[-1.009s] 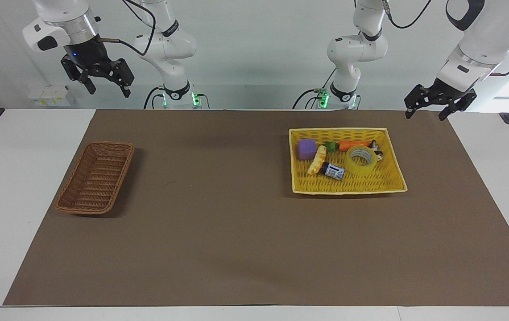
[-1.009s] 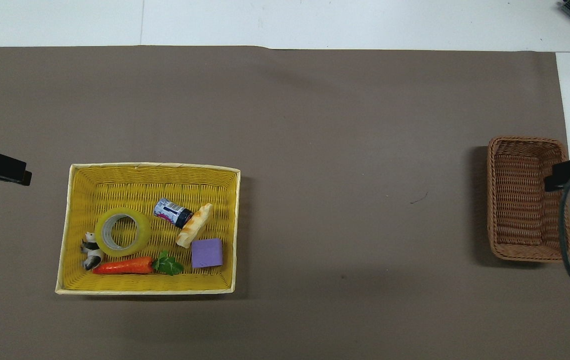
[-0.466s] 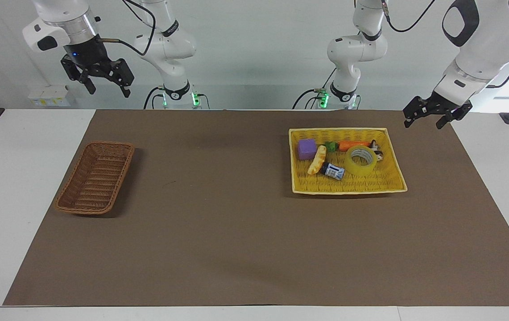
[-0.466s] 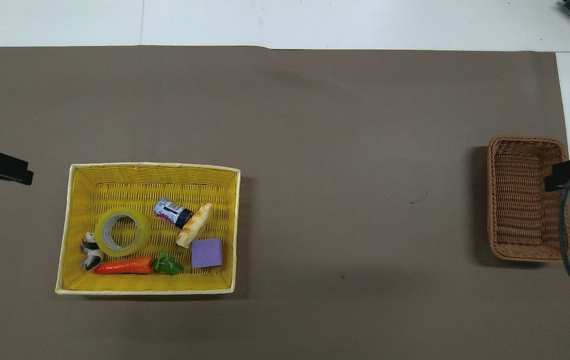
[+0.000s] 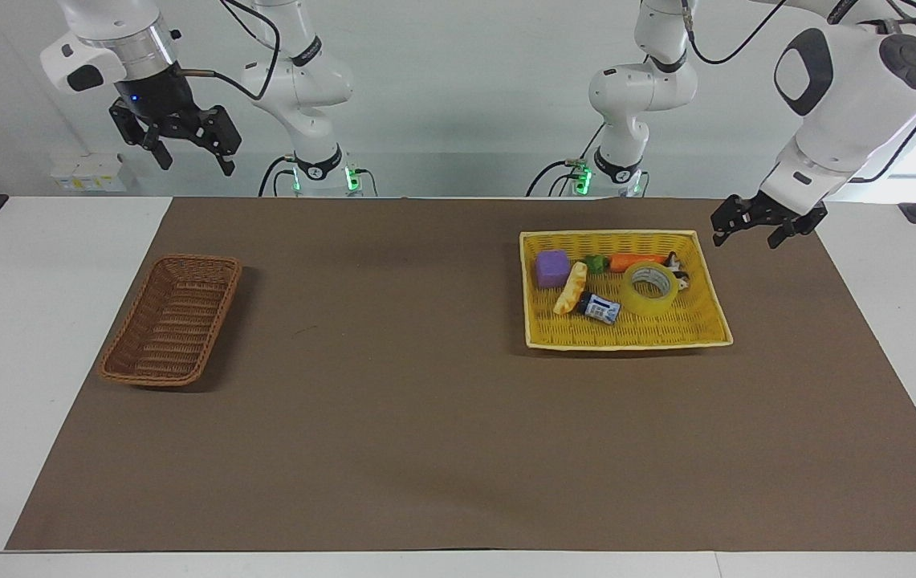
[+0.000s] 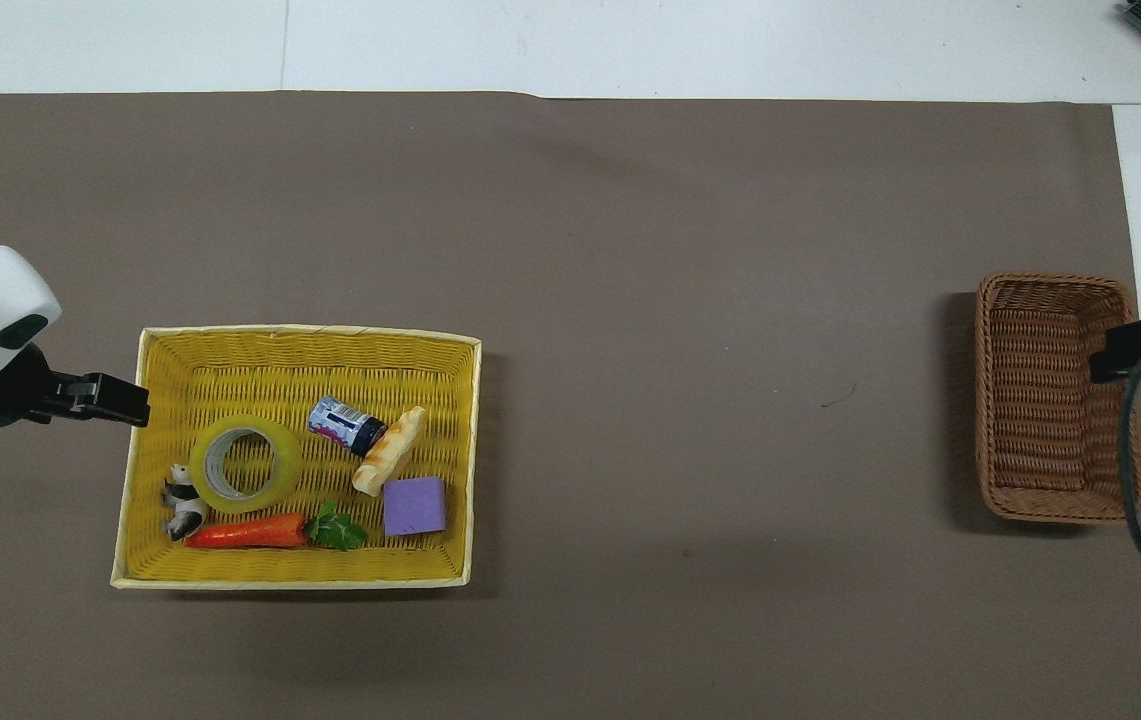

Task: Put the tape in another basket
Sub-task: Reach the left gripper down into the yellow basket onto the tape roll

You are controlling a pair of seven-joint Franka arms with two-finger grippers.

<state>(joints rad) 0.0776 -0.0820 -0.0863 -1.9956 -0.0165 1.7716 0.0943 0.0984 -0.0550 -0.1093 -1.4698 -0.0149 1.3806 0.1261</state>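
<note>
In the facing view we find the tape (image 5: 649, 290) lying flat in the yellow tray (image 5: 626, 338), at the end toward the left arm, touching a small black-and-white figure (image 5: 676, 269) and just beside the carrot (image 5: 636, 261). The left gripper (image 5: 747, 229) hangs raised by the tray's corner with its fingers spread and nothing in them. The right gripper (image 5: 189, 148), likewise spread and empty, waits high at its own end, well above the brown basket (image 5: 173, 321), which holds nothing.

In the overhead view the tape (image 6: 245, 463) shows its open core upward. The left gripper (image 6: 105, 398) covers the tray's rim (image 6: 135, 400).

We judge the roll light, rigid and smooth-sided, so slippery. The soundest hold is one finger inside the core and one outside the wall, on the side away from the figure.
</note>
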